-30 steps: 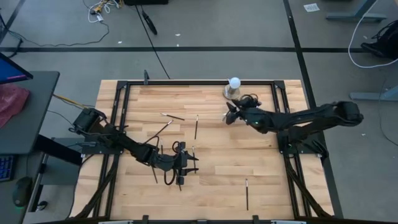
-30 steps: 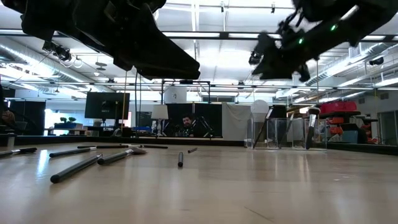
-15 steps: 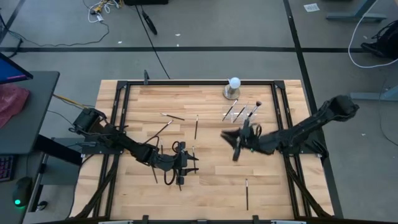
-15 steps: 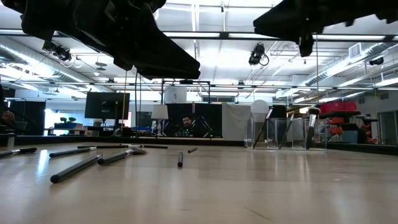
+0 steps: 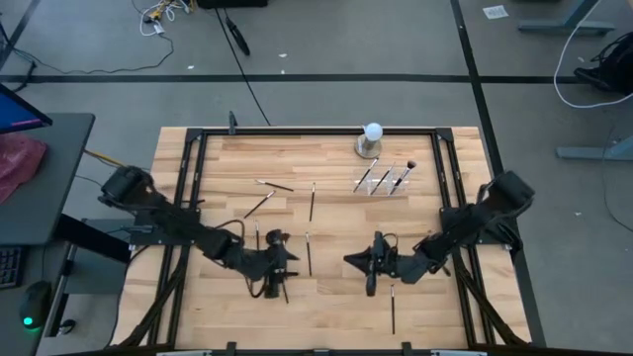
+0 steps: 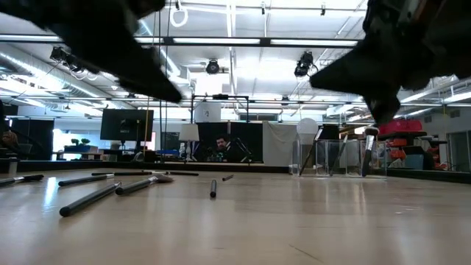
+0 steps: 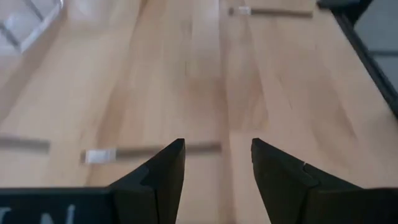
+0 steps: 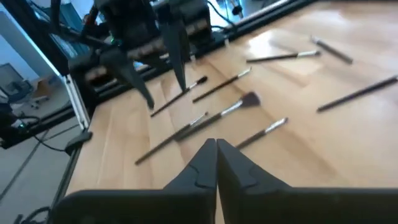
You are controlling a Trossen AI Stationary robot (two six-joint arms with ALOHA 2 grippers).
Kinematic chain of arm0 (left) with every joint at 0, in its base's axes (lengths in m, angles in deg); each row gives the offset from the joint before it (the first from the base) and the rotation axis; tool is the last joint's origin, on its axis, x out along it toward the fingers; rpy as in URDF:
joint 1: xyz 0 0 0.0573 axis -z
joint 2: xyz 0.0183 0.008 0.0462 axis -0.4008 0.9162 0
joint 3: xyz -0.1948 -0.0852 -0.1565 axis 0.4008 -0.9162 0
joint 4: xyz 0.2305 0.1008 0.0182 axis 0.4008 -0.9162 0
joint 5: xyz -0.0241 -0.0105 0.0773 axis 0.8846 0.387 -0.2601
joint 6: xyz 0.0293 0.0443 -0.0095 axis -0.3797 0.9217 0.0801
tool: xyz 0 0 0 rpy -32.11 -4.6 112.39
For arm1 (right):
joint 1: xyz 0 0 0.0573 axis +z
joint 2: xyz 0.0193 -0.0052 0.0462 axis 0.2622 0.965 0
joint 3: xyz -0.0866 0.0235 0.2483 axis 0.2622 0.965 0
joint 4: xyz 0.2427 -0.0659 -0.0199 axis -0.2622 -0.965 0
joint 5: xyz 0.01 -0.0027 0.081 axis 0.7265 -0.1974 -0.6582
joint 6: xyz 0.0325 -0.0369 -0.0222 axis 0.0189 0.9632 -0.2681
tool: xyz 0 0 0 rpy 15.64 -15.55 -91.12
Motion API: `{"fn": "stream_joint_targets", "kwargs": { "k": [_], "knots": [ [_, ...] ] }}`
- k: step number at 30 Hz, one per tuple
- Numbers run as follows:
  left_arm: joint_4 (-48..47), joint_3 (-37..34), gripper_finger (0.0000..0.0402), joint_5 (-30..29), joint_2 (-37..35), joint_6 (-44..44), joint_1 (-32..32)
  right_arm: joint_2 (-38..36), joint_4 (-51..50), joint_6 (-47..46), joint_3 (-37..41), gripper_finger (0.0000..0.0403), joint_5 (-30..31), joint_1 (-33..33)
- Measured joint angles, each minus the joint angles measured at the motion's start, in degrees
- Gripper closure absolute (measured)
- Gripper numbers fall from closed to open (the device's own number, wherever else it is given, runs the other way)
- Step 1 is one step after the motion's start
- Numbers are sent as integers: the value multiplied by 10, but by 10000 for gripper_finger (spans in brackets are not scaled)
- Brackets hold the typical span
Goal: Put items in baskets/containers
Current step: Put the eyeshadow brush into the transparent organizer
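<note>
Several thin dark makeup brushes lie flat on the wooden table, among them one [image 5: 308,252] between the two grippers and one [image 5: 393,309] near the front edge. The clear tray [image 5: 381,180] stands at the far right of the middle, with three brushes [image 5: 400,178] leaning inside it. My left gripper [image 5: 285,265] hovers open near the table's middle, pointing toward the right edge. One brush [image 7: 149,151] lies crosswise just beyond its fingertips. My right gripper [image 5: 352,262] hangs shut and holds nothing, pointing toward the left arm.
A white ball on a grey round base [image 5: 372,136] stands at the far edge, just behind the tray. More brushes [image 5: 259,205] lie scattered on the left half of the table. A black frame [image 5: 297,130] runs around the table's edge.
My right gripper has drawn back from over the tray toward the near edge and the table's middle, leaving the brushes standing in the tray. My left gripper has shifted a little toward the near left.
</note>
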Motion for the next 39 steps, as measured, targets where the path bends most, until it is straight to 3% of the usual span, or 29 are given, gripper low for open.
{"fn": "stream_joint_targets", "kwargs": {
  "k": [9,13,20,28,39],
  "knots": [
    [-416,0,216,-37,-109,-206,38,95,17,15,-60,390,0,-6],
    [-516,-8,216,-95,-114,-256,38,113,17,40,-83,391,0,-9],
    [-421,-81,199,-140,-115,-222,-41,120,16,60,-96,392,0,-23],
    [-117,-181,179,-118,-115,-73,-174,120,17,59,-96,392,0,-43],
    [133,-312,179,-89,-115,5,-267,120,17,55,-96,392,0,-56]
  ]
}}
